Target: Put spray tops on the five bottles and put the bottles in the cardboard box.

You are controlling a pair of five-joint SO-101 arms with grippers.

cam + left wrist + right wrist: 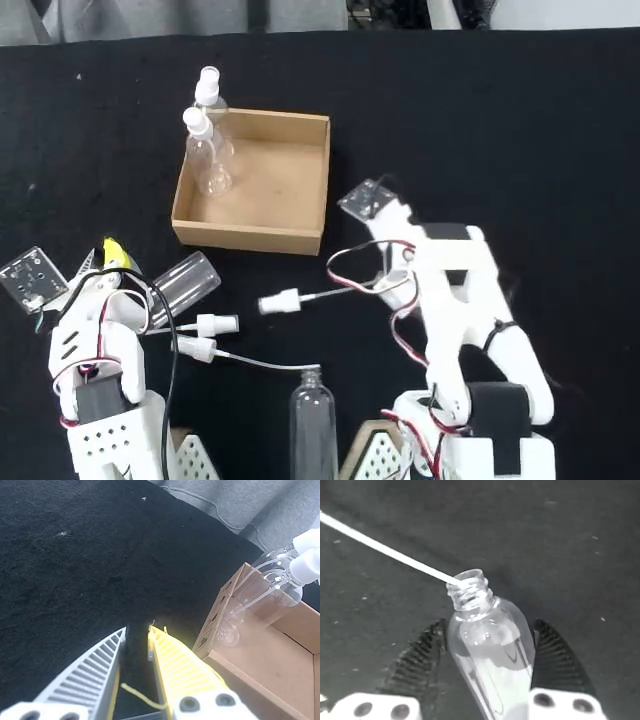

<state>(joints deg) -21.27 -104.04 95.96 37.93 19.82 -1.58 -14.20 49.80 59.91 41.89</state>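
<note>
The cardboard box (300, 238) sits mid-table. Two clear bottles with white spray tops (212, 150) lean in its far left corner (265, 595). My right gripper (490, 626) is shut on an uncapped clear bottle (490, 655), and a thin white tube (385, 550) touches its mouth. My left gripper (100, 256) hovers left of the box (136, 629), fingers a narrow gap apart with nothing between. An uncapped bottle (185, 283) lies beside it. Three loose spray tops (218, 324) (197, 348) (280, 302) lie in front of the box. Another open bottle (312, 420) is at the front edge.
The right arm's white body (460, 310) stands right of the box, with red wires looping off it. Black cloth (520, 120) covers the table. White ribbed parts (375, 452) sit at the front edge on both sides of the front bottle.
</note>
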